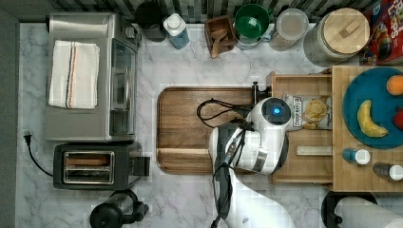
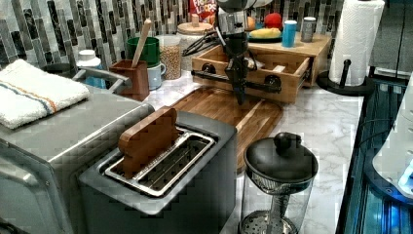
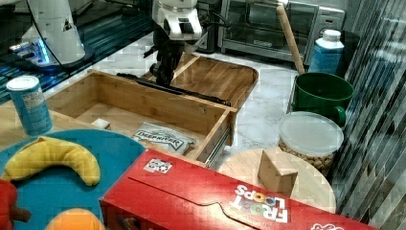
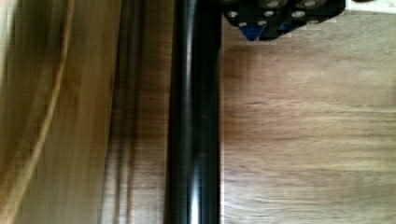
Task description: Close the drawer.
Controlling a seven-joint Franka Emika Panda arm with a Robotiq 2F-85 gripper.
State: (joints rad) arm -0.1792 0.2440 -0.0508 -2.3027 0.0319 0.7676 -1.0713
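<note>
light wood: the drawer [image 3: 143,108] is pulled well out of the cabinet [image 1: 366,180] it slides into, sticking out over the marble counter [image 1: 199,61] toward the brown tray [image 1: 190,128]. There's a snack bag [image 3: 163,137] lying inside it.

handle: thin black bar [image 3: 172,89] running across the whole drawer front, on the side facing the tray. Its long axis runs along the front panel, so crosswise to the way the drawer slides.

arm: the gripper [image 2: 240,92] points straight down, right outside the handle on the tray side, about mid-length of the bar. In the left view it hangs in front of the drawer front, tip low over the tray.

jaws: they're together. The wrist view has the black bar running right past the dark finger hardware [image 4: 280,16], but I can't make out a gap or a clamp.

key relation: the drawer sits on the far side of the handle from the gripper, and the cabinet is beyond that. So my guess is the job is a flat push against the bar or front panel, straight toward the cabinet.

watch out: pushing off-centre could rack the drawer on its slides; mid-bar looks like the safe spot.

progress: drawer looks fully open, so closing is not yet begun.
</note>
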